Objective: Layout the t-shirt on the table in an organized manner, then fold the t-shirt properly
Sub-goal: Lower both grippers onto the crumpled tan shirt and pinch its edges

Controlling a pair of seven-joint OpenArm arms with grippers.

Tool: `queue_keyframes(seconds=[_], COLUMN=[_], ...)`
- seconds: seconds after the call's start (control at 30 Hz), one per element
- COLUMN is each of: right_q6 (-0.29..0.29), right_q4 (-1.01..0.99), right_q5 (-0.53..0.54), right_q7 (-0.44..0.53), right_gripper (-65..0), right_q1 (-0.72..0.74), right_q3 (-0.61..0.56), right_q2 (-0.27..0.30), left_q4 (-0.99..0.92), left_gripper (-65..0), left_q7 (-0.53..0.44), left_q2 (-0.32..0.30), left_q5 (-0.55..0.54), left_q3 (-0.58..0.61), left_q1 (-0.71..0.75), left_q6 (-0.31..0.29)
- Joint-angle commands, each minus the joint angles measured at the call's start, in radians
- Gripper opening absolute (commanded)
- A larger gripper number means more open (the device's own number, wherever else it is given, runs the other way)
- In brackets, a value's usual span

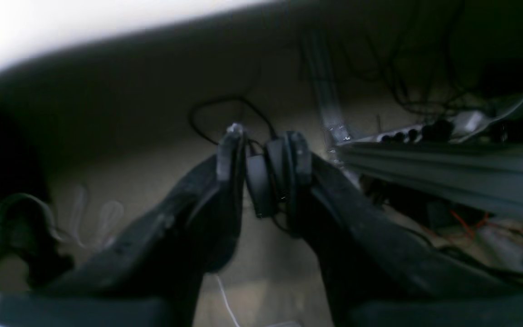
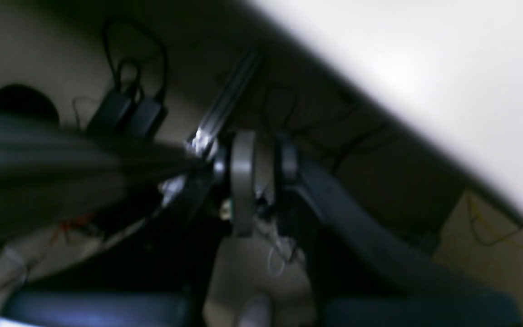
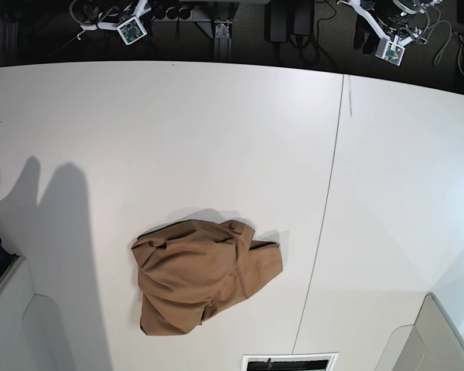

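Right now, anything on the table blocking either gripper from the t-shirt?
Nothing visible. The t-shirt lies crumpled alone on the white table, with bare tabletop all round it. Both grippers are off the table's edge, at the top of the base view.

Dark strip beyond the far edge – tangled black cables [image 3: 313, 31], small boards [image 3: 131, 29], beige floor [image 1: 266, 268], dim light

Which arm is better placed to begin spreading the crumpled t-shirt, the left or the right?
Probably the right arm. The t-shirt lies crumpled left of the table seam in the base view, which is the right arm's side. Neither gripper is near it yet.
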Motion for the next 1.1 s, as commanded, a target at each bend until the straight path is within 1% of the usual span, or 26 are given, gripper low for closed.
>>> queue_keyframes(seconds=[0.0,0.17,0.33,0.37,0.47,0.53,0.57,0.63,0.7,0.73,0.77,0.83,0.9,0.93,1.0,1.07], right_q6=[-0.001,-0.002,-0.002,-0.002,-0.002,-0.002,-0.002,-0.002,-0.002,-0.002,-0.002,-0.002,-0.002,-0.002,-0.005,-0.032], right_q4=[0.032,0.111,0.124,0.124,0.123,0.123,0.123,0.122,0.113,0.103,0.090,0.051,0.003,-0.024,-0.079,-0.130], right_q5=[0.001,0.001,0.001,0.002,0.001,0.001,0.001,0.002,0.015,0.027,0.032,0.035,0.034,0.034,0.034,0.034], right_q7=[0.018,0.018,0.019,0.019,0.018,0.008,-0.008,-0.077,-0.140,-0.156,-0.158,-0.157,-0.152,-0.149,-0.136,-0.131], right_gripper=[-57.2,-57.2,-57.2,-57.2,-57.2,-57.2,-57.2,-57.2,-57.1,-57.1,-55.7,-49.6,-41.9,-39.2,-37.4,-37.4], right_q1=[-0.008,0.012,0.139,0.176,0.291,0.357,0.387,0.445,0.493,0.512,0.527,0.559,0.594,0.614,0.657,0.705], right_q3=[0.001,0.001,0.001,0.001,0.001,0.001,0.001,0.001,0.001,0.001,0.001,0.001,0.001,0.001,0.001,0.001], right_q2=[0.008,0.008,0.007,0.007,0.004,-0.001,-0.011,-0.041,-0.074,-0.090,-0.104,-0.134,-0.158,-0.168,-0.185,-0.201], left_q4=[0.046,0.169,0.217,0.217,0.217,0.217,0.216,0.214,0.214,0.214,0.214,0.209,0.191,0.175,0.127,0.068], left_gripper=[-50.3,-49.9,-49.3,-47.5,-39.2,-36.0,-35.9,-35.9,-35.9,-35.9,-35.9,-35.8,-32.7,-31.1,-30.3,-30.3], left_q7=[-0.012,-0.013,-0.050,-0.051,-0.051,-0.051,-0.050,-0.049,-0.042,-0.043,-0.042,-0.043,-0.042,-0.042,-0.043,-0.045], left_q2=[-0.016,-0.060,-0.123,-0.138,-0.176,-0.200,-0.212,-0.235,-0.259,-0.270,-0.279,-0.292,-0.293,-0.293,-0.293,-0.290], left_q5=[-0.006,-0.006,-0.050,-0.059,-0.102,-0.134,-0.143,-0.151,-0.163,-0.166,-0.165,-0.164,-0.161,-0.160,-0.160,-0.159], left_q3=[-0.018,-0.061,-0.080,-0.079,-0.079,-0.079,-0.079,-0.076,-0.064,-0.050,-0.033,0.013,0.070,0.103,0.172,0.242], left_q1=[0.019,0.045,0.022,0.007,-0.052,-0.100,-0.127,-0.180,-0.232,-0.257,-0.282,-0.331,-0.381,-0.408,-0.467,-0.537], left_q6=[-0.003,-0.002,0.005,0.005,0.004,0.004,0.004,0.004,0.005,0.005,0.005,0.005,0.005,0.005,0.005,0.005])
